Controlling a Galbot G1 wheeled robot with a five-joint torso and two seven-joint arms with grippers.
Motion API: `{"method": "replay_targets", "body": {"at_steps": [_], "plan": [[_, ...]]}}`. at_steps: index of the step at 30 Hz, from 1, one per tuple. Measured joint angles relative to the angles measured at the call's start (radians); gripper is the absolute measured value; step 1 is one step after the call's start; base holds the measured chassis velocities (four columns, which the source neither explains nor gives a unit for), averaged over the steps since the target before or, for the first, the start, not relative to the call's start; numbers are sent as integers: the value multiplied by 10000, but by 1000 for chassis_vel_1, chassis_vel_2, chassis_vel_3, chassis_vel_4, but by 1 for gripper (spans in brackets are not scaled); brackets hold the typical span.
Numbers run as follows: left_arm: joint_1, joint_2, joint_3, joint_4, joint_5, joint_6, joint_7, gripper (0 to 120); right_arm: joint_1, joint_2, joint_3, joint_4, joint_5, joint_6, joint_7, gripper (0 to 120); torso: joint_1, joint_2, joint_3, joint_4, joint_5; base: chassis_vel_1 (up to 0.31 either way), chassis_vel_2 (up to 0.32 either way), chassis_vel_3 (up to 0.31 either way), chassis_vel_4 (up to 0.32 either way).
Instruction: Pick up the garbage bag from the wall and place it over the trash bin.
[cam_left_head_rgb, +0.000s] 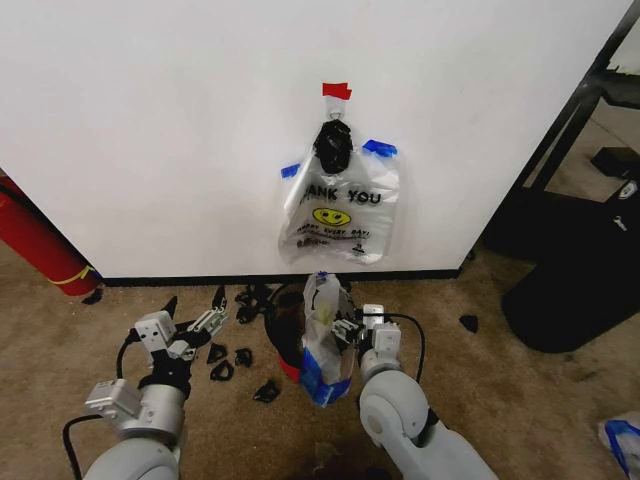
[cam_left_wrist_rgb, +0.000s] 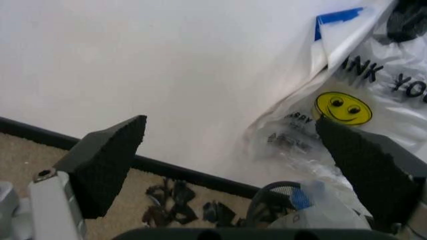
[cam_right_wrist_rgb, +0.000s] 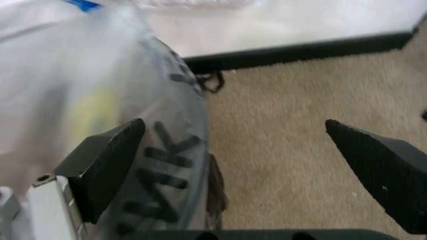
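The right gripper (cam_right_wrist_rgb: 233, 125) has its jaws spread wide with part of the bag and carpet between them. The garbage bag (cam_left_head_rgb: 322, 345) reaches past one finger (cam_right_wrist_rgb: 107, 160) into the gap; dark lettering shows on the plastic there. The gripper hangs just at the right side of the trash bin (cam_left_head_rgb: 288, 355), touching or nearly touching the bag. The bag rises from above the bin's rim and falls down the bin's right flank to a blue patch near the floor, so its long axis runs upright. It appears draped on that side, not spread over the mouth, and any further pull looks best taken from the right arm, the nearer one. The left gripper (cam_left_wrist_rgb: 232, 120), also wide open and empty, sits well to the left of the bin. Behind the bin stands the wall (cam_left_head_rgb: 150, 120), where the printed smiley bag (cam_left_head_rgb: 340, 215) hangs above it.
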Motion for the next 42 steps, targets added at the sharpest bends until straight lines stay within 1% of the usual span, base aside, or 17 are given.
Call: {"method": "replay_targets", "body": {"at_steps": [2, 5, 6, 11, 12, 18, 23, 28, 32, 33, 36, 42], "plan": [[-102, -14, 76, 64, -23, 10, -12, 100, 150, 62, 52, -133, 358, -87, 276, 100, 0, 0, 0, 0, 1, 0, 0, 0, 0], [-273, -14, 170, 127, -112, 65, -60, 100, 540, 212, 73, -310, 1316, -379, 879, 100, 0, 0, 0, 1, 2, 0, 0, 0, 0], [-273, -14, 170, 127, -112, 65, -60, 100, 540, 212, 73, -310, 1316, -379, 879, 100, 0, 0, 0, 1, 2, 0, 0, 0, 0], [-320, -16, 194, 73, -228, 129, -133, 100, 911, 246, 1, -287, 2956, -1009, 1869, 100, 0, 0, 0, 1, 3, 0, 0, 0, 0], [-320, -16, 194, 73, -228, 129, -133, 100, 911, 246, 1, -287, 2956, -1009, 1869, 100, 0, 0, 0, 1, 3, 0, 0, 0, 0], [-264, -111, 242, 57, -230, 147, -198, 100, 1332, 255, 32, -404, 4631, -1320, 2897, 100, -1, 0, 0, 2, 3, 0, 0, 0, 0], [-257, -149, 293, 57, -220, 151, -240, 100, 1521, 245, 61, -567, 4983, -1402, 3186, 100, -1, 0, -1, 2, 2, 0, 0, 0, 0], [-264, -257, 424, 92, -185, 151, -265, 100, 1790, 204, 14, -1016, 5180, -1414, 3350, 99, -1, 0, -1, 2, 2, 0, 0, 0, 0], [-249, -342, 548, 99, -140, 190, -269, 100, 2006, 212, 0, -1277, 5380, -1556, 3403, 88, -1, 0, -1, 2, 3, 0, 0, 0, 0], [-249, -342, 548, 99, -140, 190, -269, 100, 2006, 212, 0, -1277, 5380, -1556, 3403, 88, -1, 0, -1, 2, 3, 0, 0, 0, 0], [-249, -353, 592, 99, -124, 196, -272, 100, 2074, 226, 6, -1220, 5538, -1582, 3540, 82, -1, 0, 0, 2, 3, 0, 0, 0, 0], [-311, -353, 685, 109, -110, 211, -308, 100, 2071, 264, 59, -973, 5713, -1575, 3716, 81, -1, 0, 0, 1, 2, 0, 0, 0, 0]]}}
